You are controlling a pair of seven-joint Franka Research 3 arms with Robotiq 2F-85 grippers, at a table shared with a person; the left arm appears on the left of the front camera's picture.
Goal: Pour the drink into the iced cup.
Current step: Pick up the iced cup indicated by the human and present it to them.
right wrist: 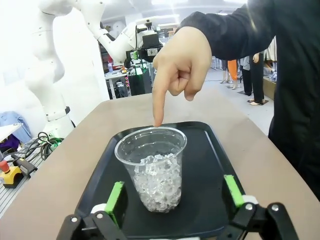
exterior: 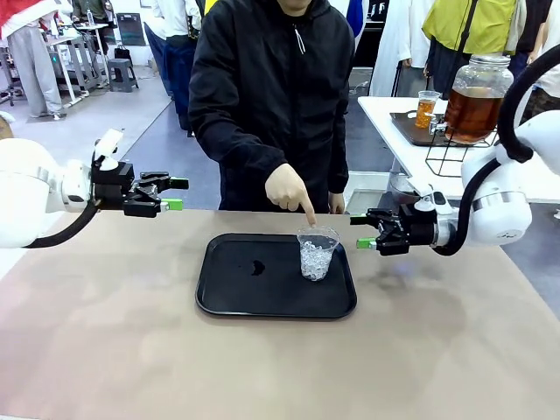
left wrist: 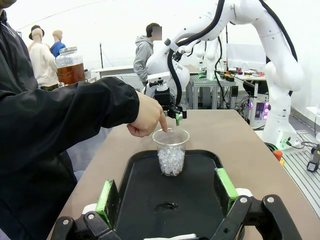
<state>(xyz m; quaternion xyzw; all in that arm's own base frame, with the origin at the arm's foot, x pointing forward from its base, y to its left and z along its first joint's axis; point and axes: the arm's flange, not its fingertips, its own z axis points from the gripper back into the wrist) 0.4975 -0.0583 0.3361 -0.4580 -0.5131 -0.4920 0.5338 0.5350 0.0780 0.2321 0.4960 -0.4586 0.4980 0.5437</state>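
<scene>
Both sets of jaws wide, empty: left gripper (exterior: 178,193), right gripper (exterior: 360,232). Person's hand (exterior: 289,188) points at clear plastic ice-filled cup (exterior: 316,254), 2 o'clock on black rectangular tray (exterior: 254,293). Best: wait until hand clears.

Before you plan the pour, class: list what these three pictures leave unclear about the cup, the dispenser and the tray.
Front view: the dispenser jar has a spigot too small and far off to make out.
Left wrist view: the person's sleeve hides the jar's base.
Every view: whether the person's fingertip touches the iced cup rim is unclear.
Front view: the dark mark on the tray is too small to identify.
</scene>
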